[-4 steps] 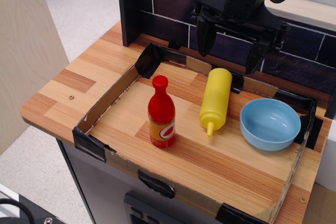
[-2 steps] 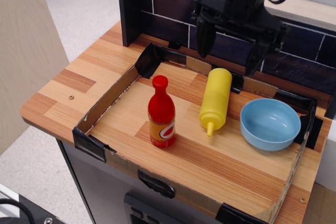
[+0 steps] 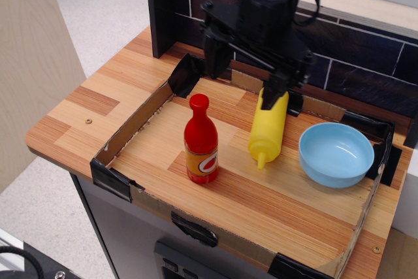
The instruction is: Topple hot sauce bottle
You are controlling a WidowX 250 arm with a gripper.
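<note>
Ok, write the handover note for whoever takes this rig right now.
Tool: open, empty, in the air behind the bottles, touching nothing.
Hot sauce bottle: upright in the cardboard-walled area, left of the yellow squeeze bottle, which lies on its side. Blue bowl on the right.
Done: nothing visible yet; no contact with the hot sauce bottle.
Left: bring the tool to the red bottle and tip it over, probably by pushing near the cap, clear of the yellow bottle.

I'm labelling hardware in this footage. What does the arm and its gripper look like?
The gripper is all black: a wide crossbar with two straight, blocky fingers, one at each end. Above it sits a chunky black wrist housing, with a black cable looping beside it near the top edge. No markings or coloured parts are visible.
</note>
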